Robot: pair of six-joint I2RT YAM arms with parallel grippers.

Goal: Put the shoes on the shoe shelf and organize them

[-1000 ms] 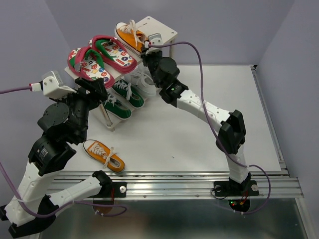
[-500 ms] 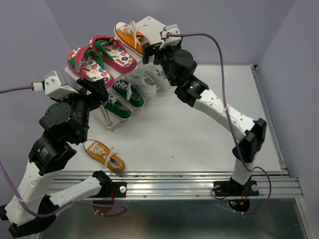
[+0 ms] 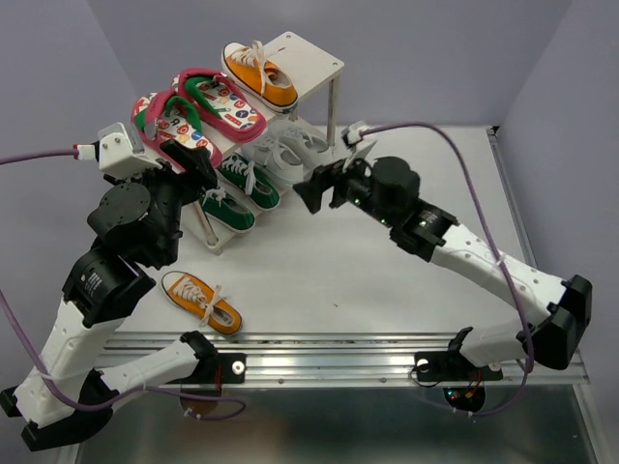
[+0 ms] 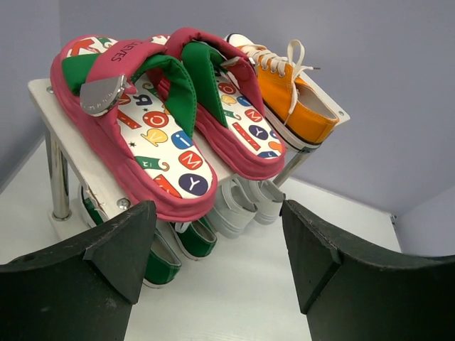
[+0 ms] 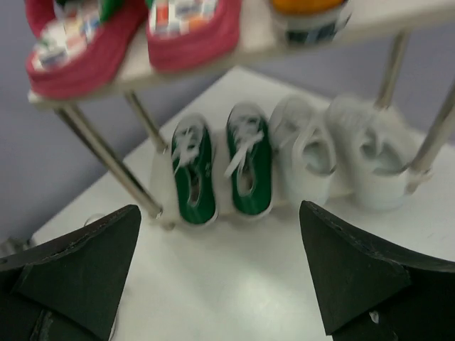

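The shoe shelf (image 3: 311, 56) stands at the back of the table. On its top board lie two pink-red flip-flops (image 3: 218, 101) and one orange sneaker (image 3: 259, 72). The lower tier holds a green pair (image 3: 247, 180) and a white pair (image 3: 290, 155). A second orange sneaker (image 3: 201, 302) lies on the table near the left arm. My left gripper (image 3: 196, 170) hangs open at the shelf's left end, facing the flip-flops (image 4: 153, 121). My right gripper (image 3: 316, 189) is open and empty in front of the lower tier, facing the green sneakers (image 5: 220, 163).
The metal rail (image 3: 368, 353) runs along the near edge with both arm bases on it. Thin metal shelf legs (image 5: 106, 156) stand beside the green pair. A purple cable (image 3: 435, 130) loops above the right arm.
My right gripper opened off the orange sneaker on the top board and drew back down and right, away from the shelf. The left arm stayed almost still.
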